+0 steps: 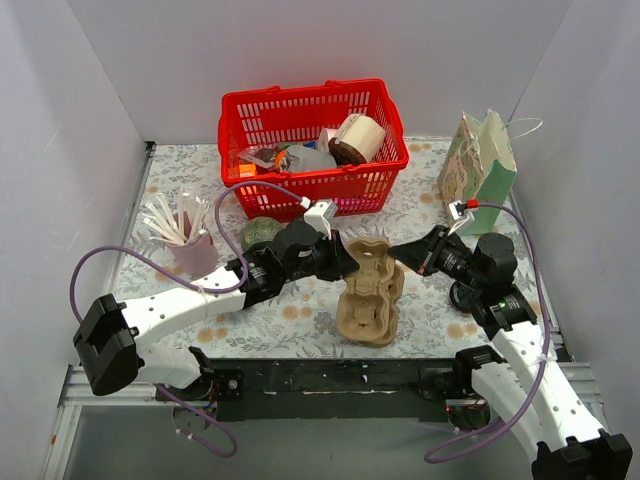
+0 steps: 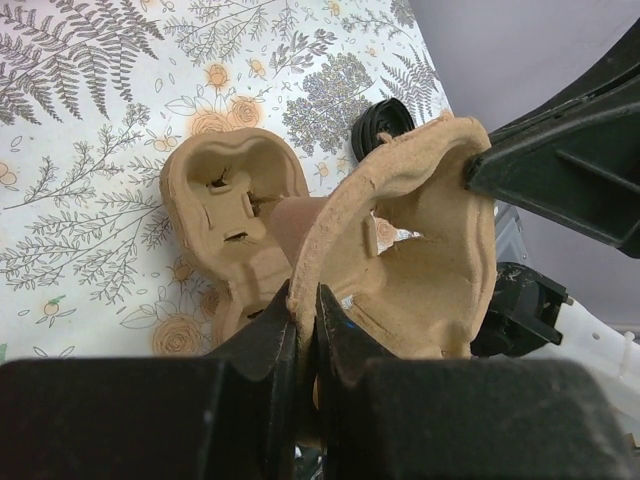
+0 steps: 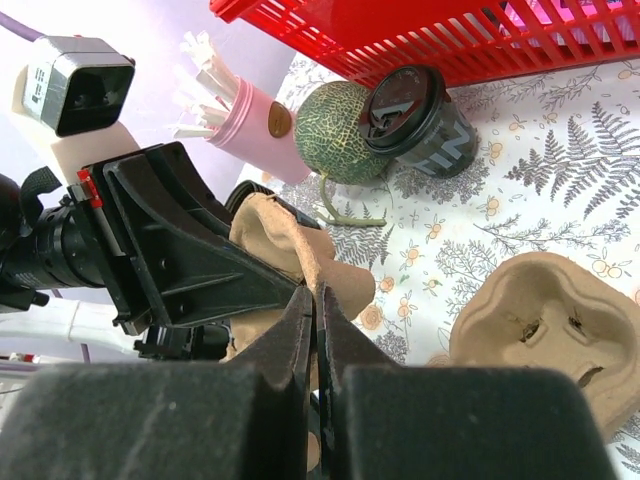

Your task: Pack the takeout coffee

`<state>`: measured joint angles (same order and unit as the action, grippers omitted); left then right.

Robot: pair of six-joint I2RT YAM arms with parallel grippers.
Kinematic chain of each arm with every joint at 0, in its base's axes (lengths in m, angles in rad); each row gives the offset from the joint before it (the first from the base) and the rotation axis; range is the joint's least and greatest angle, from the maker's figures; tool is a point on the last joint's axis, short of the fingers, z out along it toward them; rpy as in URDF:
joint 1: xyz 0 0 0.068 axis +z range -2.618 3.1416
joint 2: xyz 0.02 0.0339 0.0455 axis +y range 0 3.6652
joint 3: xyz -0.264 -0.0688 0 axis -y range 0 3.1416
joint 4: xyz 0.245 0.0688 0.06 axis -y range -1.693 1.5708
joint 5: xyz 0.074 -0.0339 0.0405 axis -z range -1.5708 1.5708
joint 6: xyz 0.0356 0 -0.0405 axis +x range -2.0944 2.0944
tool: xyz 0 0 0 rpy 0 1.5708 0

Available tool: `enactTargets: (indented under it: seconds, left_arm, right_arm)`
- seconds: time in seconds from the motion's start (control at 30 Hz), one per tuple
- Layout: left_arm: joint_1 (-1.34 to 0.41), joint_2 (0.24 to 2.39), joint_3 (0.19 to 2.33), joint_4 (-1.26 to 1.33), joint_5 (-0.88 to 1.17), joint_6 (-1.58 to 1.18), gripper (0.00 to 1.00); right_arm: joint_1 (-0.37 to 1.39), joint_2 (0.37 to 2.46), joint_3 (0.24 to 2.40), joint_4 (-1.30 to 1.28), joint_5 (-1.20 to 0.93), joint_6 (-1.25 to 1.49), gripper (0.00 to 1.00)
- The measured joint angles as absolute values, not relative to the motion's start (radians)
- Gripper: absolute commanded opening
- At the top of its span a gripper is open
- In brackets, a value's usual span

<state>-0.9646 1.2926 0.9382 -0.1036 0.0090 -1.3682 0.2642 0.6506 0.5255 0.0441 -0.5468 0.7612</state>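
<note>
A brown pulp cup carrier (image 1: 368, 262) is held up at the table's middle, tilted on edge. My left gripper (image 1: 345, 258) is shut on its left rim (image 2: 305, 300), and my right gripper (image 1: 398, 255) is shut on the opposite rim (image 3: 318, 295). A second carrier (image 1: 365, 320) lies flat on the cloth just below it, also seen in the left wrist view (image 2: 225, 200) and the right wrist view (image 3: 540, 325). A dark takeout coffee cup (image 3: 415, 125) with a black lid stands upright by the red basket; the left arm hides it from above.
A red basket (image 1: 310, 145) with packets and a brown cup stands at the back. A green melon (image 1: 260, 233) and a pink cup of white sticks (image 1: 185, 240) sit at the left. A pale green gift bag (image 1: 480, 160) stands back right.
</note>
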Motion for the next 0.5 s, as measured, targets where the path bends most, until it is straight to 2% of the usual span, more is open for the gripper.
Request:
enactTargets:
  seconds: [0.03, 0.1, 0.13, 0.23, 0.3, 0.33, 0.5]
  left_arm:
    - [-0.965, 1.29, 0.935, -0.099, 0.01, -1.369, 0.02]
    - [-0.965, 1.29, 0.934, -0.097, 0.012, -1.369, 0.03]
    - [-0.964, 1.29, 0.933, -0.104, 0.009, -1.369, 0.02]
    - [-0.962, 1.29, 0.933, -0.128, -0.018, -1.374, 0.03]
    - [-0.96, 1.29, 0.933, -0.16, -0.05, -1.38, 0.07]
    - [-0.958, 1.29, 0.933, -0.181, -0.068, -1.384, 0.07]
    - [-0.94, 1.281, 0.934, -0.279, -0.12, -1.399, 0.07]
  right_arm:
    - [0.265, 0.653, 0.533, 0.028, -0.545, 0.755, 0.18]
    - [0.265, 0.671, 0.547, 0.004, -0.546, 0.738, 0.34]
    - [0.265, 0.683, 0.558, -0.008, -0.551, 0.722, 0.45]
    - [0.26, 0.733, 0.599, -0.073, -0.55, 0.66, 0.59]
    - [0.256, 0.768, 0.624, -0.123, -0.527, 0.621, 0.63]
    - [0.255, 0.778, 0.631, -0.15, -0.506, 0.601, 0.74]
    - [0.249, 0.826, 0.668, -0.302, -0.358, 0.537, 0.78]
